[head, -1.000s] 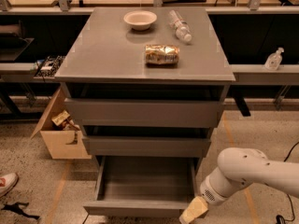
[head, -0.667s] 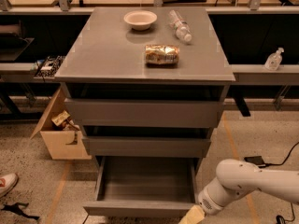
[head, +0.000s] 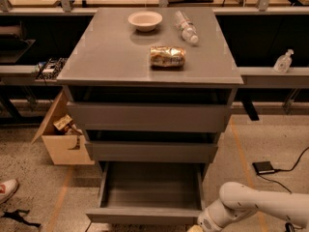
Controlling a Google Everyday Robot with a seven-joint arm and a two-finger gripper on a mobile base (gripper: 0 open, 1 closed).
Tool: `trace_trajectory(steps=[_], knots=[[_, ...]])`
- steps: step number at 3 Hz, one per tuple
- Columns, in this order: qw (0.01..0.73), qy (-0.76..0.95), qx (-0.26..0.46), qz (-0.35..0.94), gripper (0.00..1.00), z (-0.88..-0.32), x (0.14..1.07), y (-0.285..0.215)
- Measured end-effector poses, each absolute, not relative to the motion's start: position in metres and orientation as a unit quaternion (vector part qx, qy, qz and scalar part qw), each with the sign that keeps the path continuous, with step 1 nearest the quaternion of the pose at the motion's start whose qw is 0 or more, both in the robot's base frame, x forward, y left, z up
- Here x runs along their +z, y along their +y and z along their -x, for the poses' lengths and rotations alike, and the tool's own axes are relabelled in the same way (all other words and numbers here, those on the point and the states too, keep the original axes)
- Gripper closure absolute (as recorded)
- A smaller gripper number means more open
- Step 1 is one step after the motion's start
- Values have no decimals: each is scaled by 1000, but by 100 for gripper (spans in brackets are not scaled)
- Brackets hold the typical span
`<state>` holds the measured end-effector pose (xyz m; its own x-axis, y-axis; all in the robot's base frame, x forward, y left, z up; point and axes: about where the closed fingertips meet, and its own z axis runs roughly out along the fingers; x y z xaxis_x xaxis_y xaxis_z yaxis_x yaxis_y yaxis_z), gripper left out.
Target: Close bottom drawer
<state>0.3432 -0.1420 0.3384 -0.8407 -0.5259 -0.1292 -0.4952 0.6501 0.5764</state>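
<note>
The bottom drawer of the grey cabinet is pulled out wide. Its bare grey box interior shows and is empty. Its thin flat front strip runs along the bottom of the view. My white arm comes in from the lower right. My gripper sits at the very bottom edge, just below the drawer's front right corner, mostly cut off by the frame.
The cabinet top holds a white bowl, a lying plastic bottle and a shiny snack bag. An open cardboard box stands at the left. A black device with cable lies on the floor at the right. A shoe shows far left.
My arm and gripper have sunk lower and slid toward the bottom edge of the view. The drawer stays pulled out the same.
</note>
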Motion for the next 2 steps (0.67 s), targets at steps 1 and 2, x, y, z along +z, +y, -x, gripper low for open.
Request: trace_trajectory(steps=[1, 2], knots=[[23, -900, -338, -274, 16, -340, 300, -135], [11, -900, -349, -260, 38, -345, 269, -133]])
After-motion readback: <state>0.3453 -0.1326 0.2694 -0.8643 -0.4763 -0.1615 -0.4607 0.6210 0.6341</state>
